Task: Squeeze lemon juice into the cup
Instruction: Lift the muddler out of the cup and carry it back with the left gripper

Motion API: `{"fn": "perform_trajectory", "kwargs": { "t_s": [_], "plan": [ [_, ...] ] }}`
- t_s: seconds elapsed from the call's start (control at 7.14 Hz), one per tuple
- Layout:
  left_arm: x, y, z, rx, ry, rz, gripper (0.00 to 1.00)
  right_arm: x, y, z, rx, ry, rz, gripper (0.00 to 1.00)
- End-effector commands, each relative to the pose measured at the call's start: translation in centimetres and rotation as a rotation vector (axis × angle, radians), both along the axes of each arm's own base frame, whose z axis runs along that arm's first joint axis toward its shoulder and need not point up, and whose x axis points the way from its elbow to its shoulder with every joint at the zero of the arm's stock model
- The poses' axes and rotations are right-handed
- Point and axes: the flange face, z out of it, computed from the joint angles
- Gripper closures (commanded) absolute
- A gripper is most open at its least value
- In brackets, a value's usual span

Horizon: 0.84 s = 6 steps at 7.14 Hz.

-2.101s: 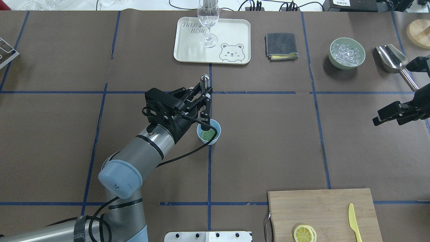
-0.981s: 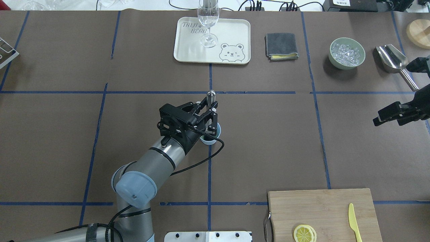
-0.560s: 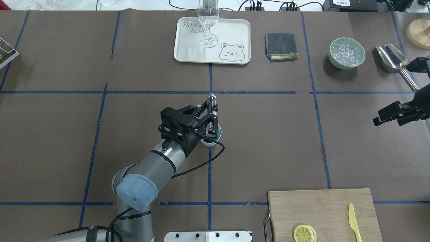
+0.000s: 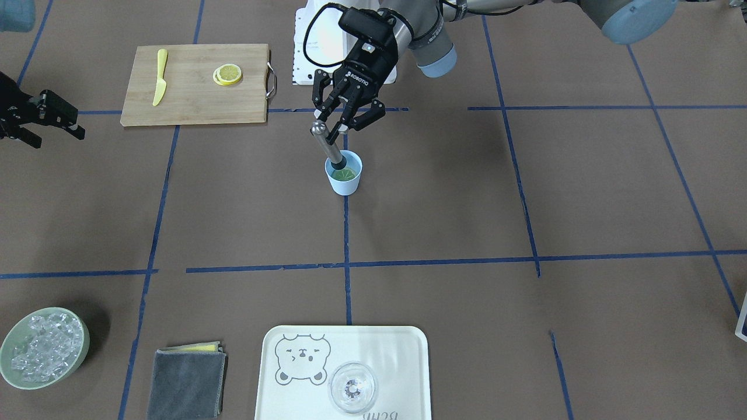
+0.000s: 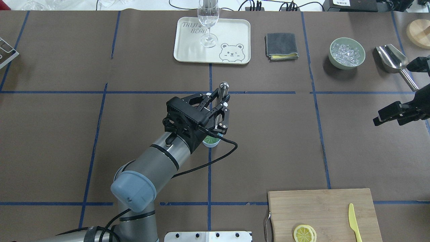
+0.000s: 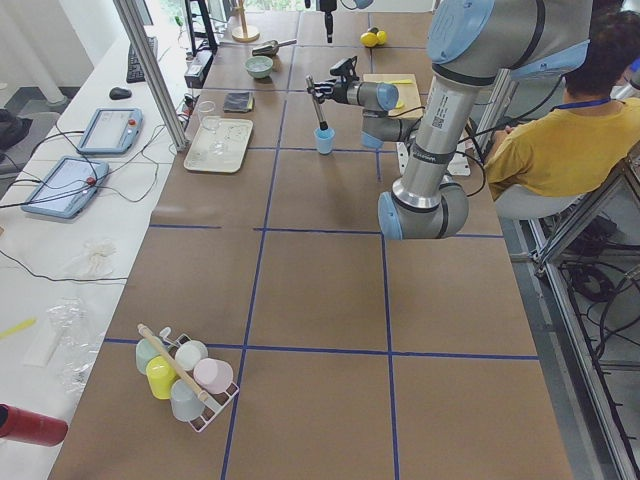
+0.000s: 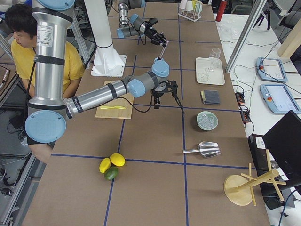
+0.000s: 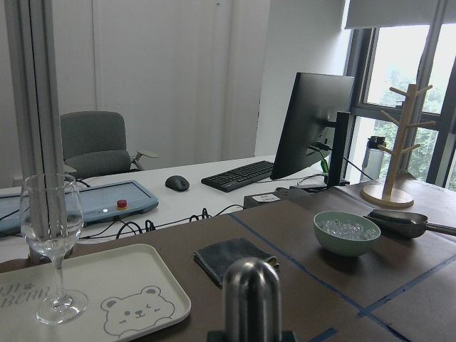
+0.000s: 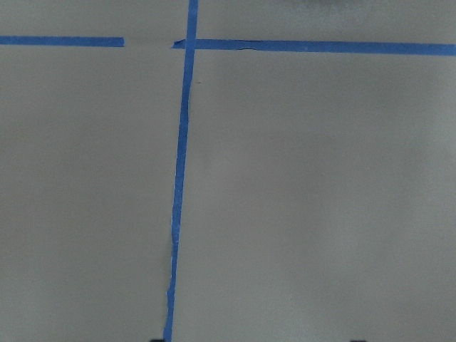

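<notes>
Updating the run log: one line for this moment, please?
left pincer: shut on muddler | muddler tip: inside cup, over lemon | right pincer: open, idle

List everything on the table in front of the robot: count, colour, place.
cup: one, light blue, table centre.
lemon slice: one, green, inside the cup.
metal muddler: one, silver, lower end in the cup's mouth.
cutting board: one, wooden, robot's near right.
stacked lemon slices: two, yellow, on the board.
knife: one, yellow, on the board.
tray: one, cream, far centre.
wine glass: one, clear, on the tray.
cloth: one, grey, beside the tray.
bowl of ice: one, pale green, far right.
scoop: one, metal, right of the bowl.
left gripper: one, black, shut on the muddler above the cup.
right gripper: one, black, open, at the table's right edge.
</notes>
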Motion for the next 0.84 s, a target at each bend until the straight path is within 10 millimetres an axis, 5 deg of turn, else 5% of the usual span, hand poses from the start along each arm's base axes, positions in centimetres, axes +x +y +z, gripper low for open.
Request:
{"fn": "perform_trajectory", "kwargs": {
  "t_s": [0.0, 0.28, 0.42, 0.56, 0.7],
  "plan": [
    [-5.8, -3.8, -4.3, 0.034, -0.103, 0.108, 1.00, 0.0, 0.0, 0.1, -0.002, 0.002, 0.000, 0.11],
    [-7.5, -6.8, -3.4, -0.229, -0.240, 0.199, 1.00, 0.1, 0.2, 0.4, -0.005, 0.003, 0.000, 0.11],
    [-10.0, -9.7, -2.0, -0.392, -0.294, 0.330, 1.00, 0.2, 0.3, 0.5, -0.006, 0.004, 0.000, 0.11],
    [-12.6, -12.1, 0.4, -0.735, -0.187, 0.478, 1.00, 0.2, 0.4, 0.5, -0.008, 0.005, 0.000, 0.11],
    [-16.2, -13.5, 5.8, -0.912, -0.173, 0.575, 1.00, 0.2, 0.4, 0.5, -0.006, 0.004, 0.000, 0.11]
  ]
}}
